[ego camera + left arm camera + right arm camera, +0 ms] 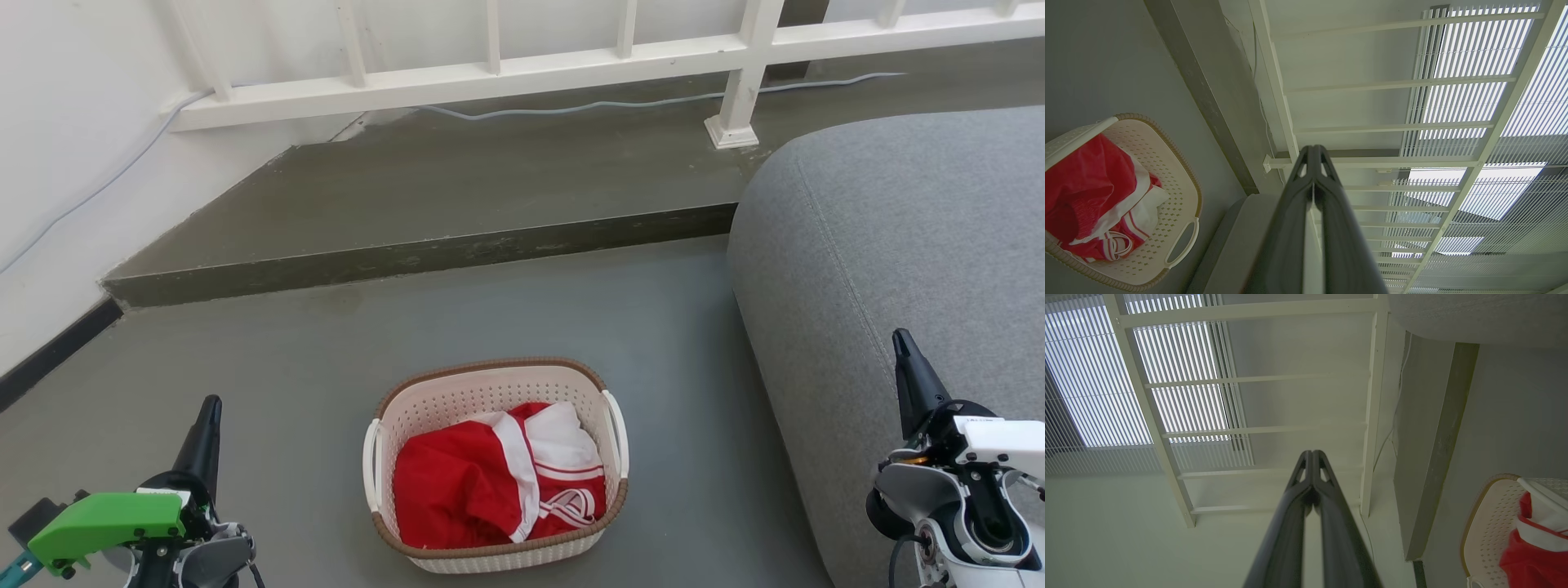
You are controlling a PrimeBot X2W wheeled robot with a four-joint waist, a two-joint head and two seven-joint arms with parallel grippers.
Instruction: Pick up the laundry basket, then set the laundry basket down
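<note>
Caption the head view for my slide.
Laundry basket with red-and-white garment on grey floor beside grey sofa; left end effector and right end effector shut.

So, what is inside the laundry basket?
Inside the laundry basket lies a crumpled red and white garment. It covers most of the bottom, so anything under it cannot be seen.

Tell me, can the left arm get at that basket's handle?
Probably yes: bare floor lies between the left gripper and the laundry basket, whose nearer handle faces it. Its shut fingers would need opening.
</note>
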